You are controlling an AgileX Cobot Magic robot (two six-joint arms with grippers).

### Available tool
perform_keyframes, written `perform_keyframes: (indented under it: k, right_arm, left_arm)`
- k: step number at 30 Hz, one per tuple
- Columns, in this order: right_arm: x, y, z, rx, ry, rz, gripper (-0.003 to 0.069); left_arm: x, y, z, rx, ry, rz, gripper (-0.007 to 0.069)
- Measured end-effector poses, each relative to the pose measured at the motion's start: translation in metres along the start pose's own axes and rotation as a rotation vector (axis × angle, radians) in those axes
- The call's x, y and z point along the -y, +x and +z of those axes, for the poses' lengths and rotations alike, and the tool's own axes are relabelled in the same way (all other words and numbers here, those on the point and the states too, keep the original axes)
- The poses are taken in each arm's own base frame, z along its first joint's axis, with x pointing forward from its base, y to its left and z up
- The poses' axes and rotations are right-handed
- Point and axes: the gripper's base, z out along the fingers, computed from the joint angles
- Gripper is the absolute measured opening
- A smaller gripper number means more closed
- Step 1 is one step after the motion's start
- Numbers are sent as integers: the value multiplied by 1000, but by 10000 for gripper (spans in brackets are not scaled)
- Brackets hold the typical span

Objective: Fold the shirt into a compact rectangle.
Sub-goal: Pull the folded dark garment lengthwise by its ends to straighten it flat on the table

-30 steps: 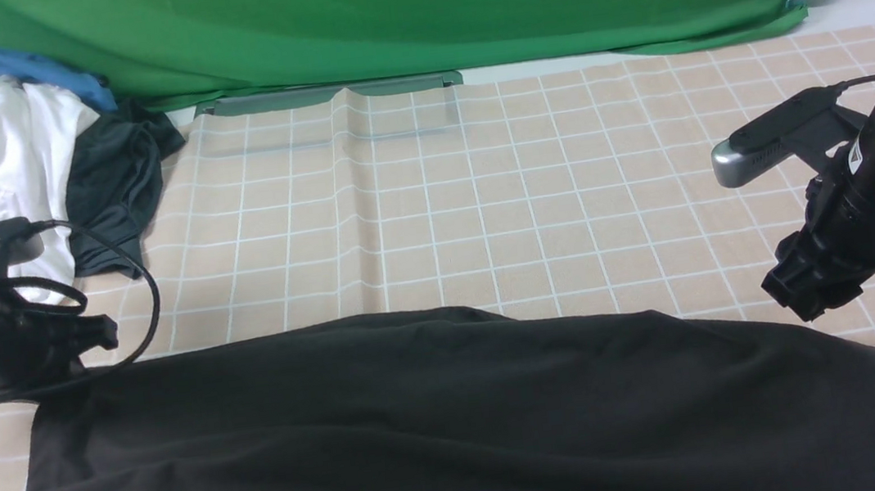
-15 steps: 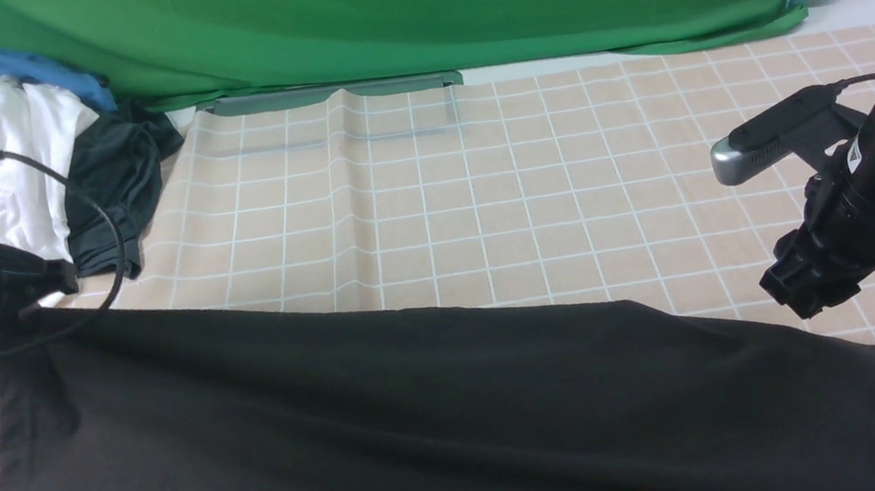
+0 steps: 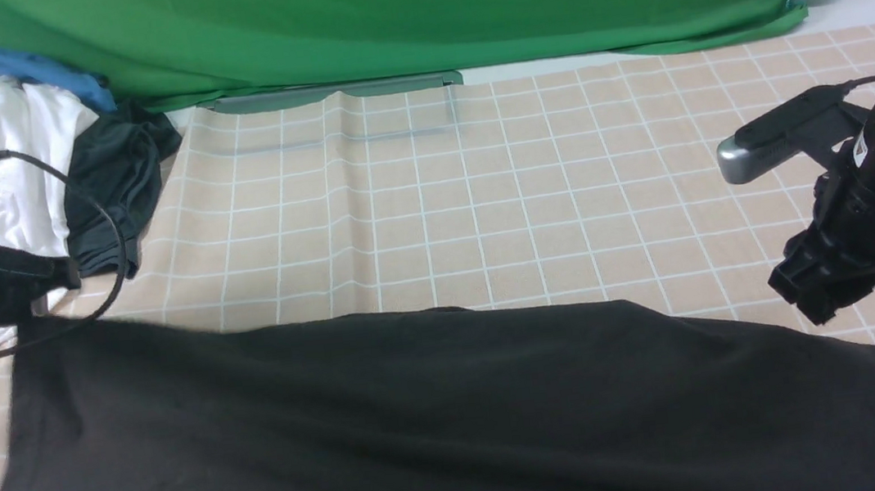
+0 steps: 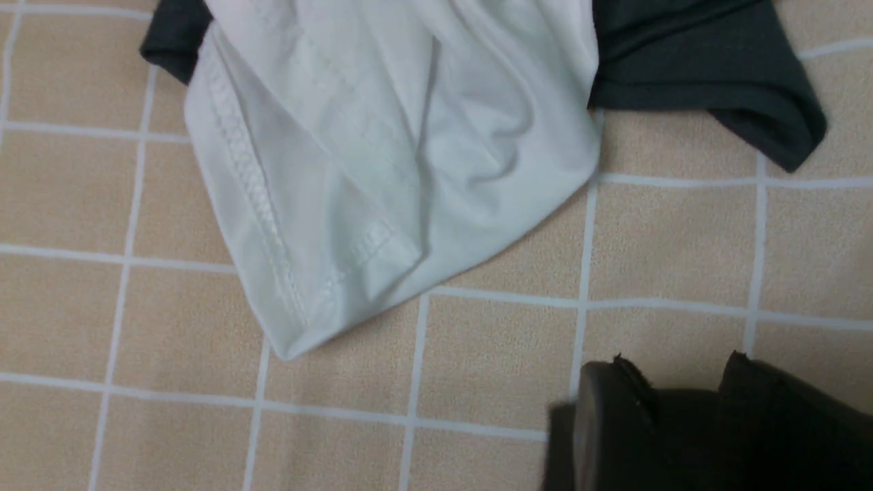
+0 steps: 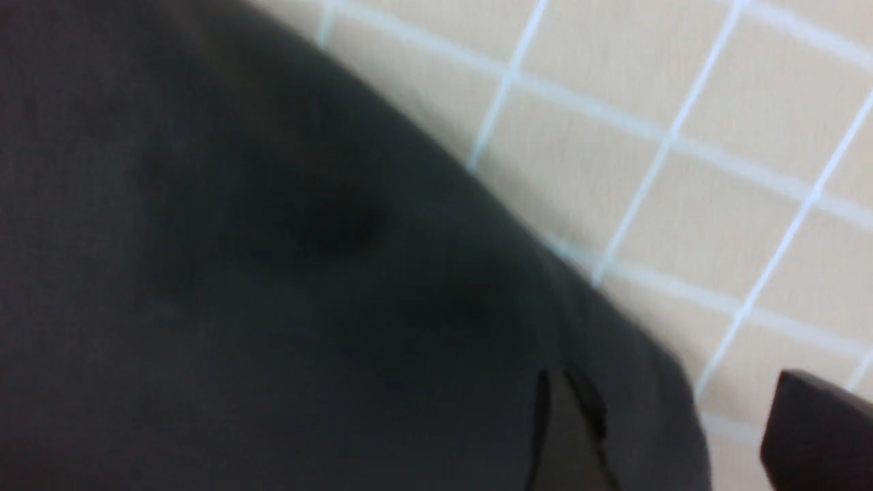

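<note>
The black shirt (image 3: pixel 442 426) lies spread across the near part of the checked table, its far edge running left to right. At the left, its far corner is pulled up to my left gripper (image 3: pixel 40 303). In the left wrist view that gripper (image 4: pixel 675 382) has dark cloth filling the gap between its fingertips. My right gripper (image 3: pixel 811 310) hovers at the shirt's far right edge. In the right wrist view it (image 5: pixel 689 429) is open, one finger (image 5: pixel 566 429) over the shirt (image 5: pixel 239 273), the other over bare tablecloth. Neck, label and print are hidden.
A pile of other clothes sits at the far left: a white garment (image 3: pixel 5 138), a blue one (image 3: pixel 30 65) and a smaller dark one (image 3: pixel 114 192). The white garment (image 4: pixel 382 150) lies just beyond the left gripper. A green backdrop (image 3: pixel 411 10) closes the back.
My left gripper has moved away and to the left, dragging the shirt's left corner with it and stretching the far edge. The right gripper has shifted only slightly.
</note>
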Motion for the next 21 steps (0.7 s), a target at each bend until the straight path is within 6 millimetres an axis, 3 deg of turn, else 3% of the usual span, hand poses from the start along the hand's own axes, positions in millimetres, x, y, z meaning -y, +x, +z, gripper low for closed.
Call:
perform_keyframes:
  k: [4,8,14,17,21]
  right_arm:
    - [15,8,1,-63,1,77,486]
    - [39,26,13,-111,-11,205,531]
    - [40,32,28,-57,-99,292,539]
    - [39,29,31,-48,-117,301,531]
    - [39,28,46,-94,-126,305,461]
  left_arm:
    - [6,-4,-17,-32,64,-84,255]
    - [30,6,-27,-133,154,-47,183]
    - [81,45,-15,-254,229,96,22]
    - [96,61,-9,-281,242,139,15]
    - [112,80,0,-330,261,190,15]
